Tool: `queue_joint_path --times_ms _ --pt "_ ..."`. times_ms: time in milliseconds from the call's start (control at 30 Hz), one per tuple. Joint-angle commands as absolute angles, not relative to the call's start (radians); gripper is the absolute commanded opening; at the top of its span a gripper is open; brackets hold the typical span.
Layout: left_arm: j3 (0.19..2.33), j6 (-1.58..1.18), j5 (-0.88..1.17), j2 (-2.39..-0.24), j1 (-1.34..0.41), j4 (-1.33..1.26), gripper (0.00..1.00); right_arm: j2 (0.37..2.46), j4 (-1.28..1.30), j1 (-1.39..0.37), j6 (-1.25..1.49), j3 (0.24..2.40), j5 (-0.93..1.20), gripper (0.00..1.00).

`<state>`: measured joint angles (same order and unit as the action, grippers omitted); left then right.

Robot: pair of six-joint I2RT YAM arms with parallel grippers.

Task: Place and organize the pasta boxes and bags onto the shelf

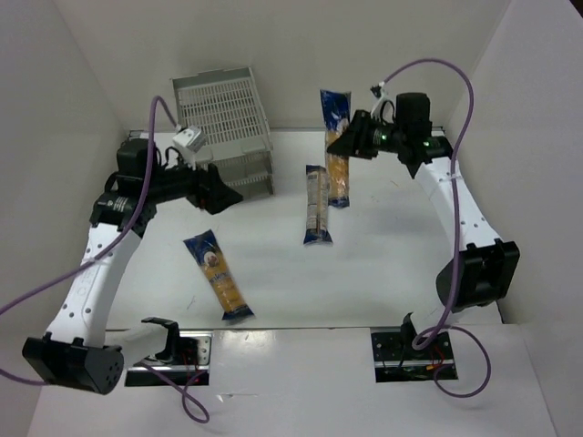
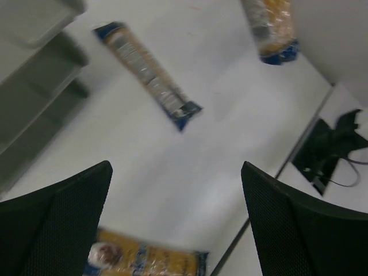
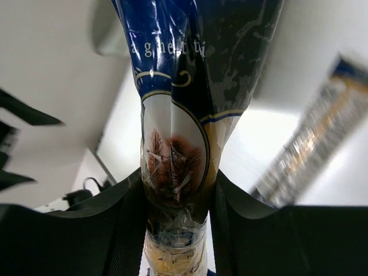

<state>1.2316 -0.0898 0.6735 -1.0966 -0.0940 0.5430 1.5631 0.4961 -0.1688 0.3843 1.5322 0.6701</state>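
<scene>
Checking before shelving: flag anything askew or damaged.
The spaghetti bag in the right gripper is pinched narrow at its round label, film wrinkled. The paler bag and the near-left bag lie at differing angles on the table.

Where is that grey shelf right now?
In the overhead view, the shelf stands at the far left corner of the table, with the pale pasta bag lying to its right.
</scene>
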Motion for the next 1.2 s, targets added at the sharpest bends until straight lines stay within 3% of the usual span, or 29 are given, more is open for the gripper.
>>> queue_joint_path --times_ms 0,167,367,633,933,1167 --pt "1.328 -0.193 0.833 -1.187 -0.163 0.447 1.00 1.583 0.340 -0.207 0.453 1.760 0.804 0.00" --pt "1.361 -0.513 0.937 -1.276 -0.173 0.115 1.00 1.800 0.362 -0.290 0.479 2.166 0.776 0.00" --pt "1.483 -0.597 0.923 -1.391 -0.173 0.043 1.00 1.948 0.316 -0.406 0.577 2.370 0.810 0.00" --pt "1.529 -0.641 0.879 -1.456 -0.173 -0.034 1.00 2.031 0.273 -0.460 0.661 2.483 0.851 0.00" --pt "1.529 -0.515 0.770 -1.477 -0.173 0.098 1.00 2.013 0.264 -0.494 0.680 2.474 0.851 0.00" --pt "1.540 -0.650 0.851 -1.488 -0.173 -0.055 1.00 1.991 0.264 -0.543 0.709 2.412 0.851 0.00"
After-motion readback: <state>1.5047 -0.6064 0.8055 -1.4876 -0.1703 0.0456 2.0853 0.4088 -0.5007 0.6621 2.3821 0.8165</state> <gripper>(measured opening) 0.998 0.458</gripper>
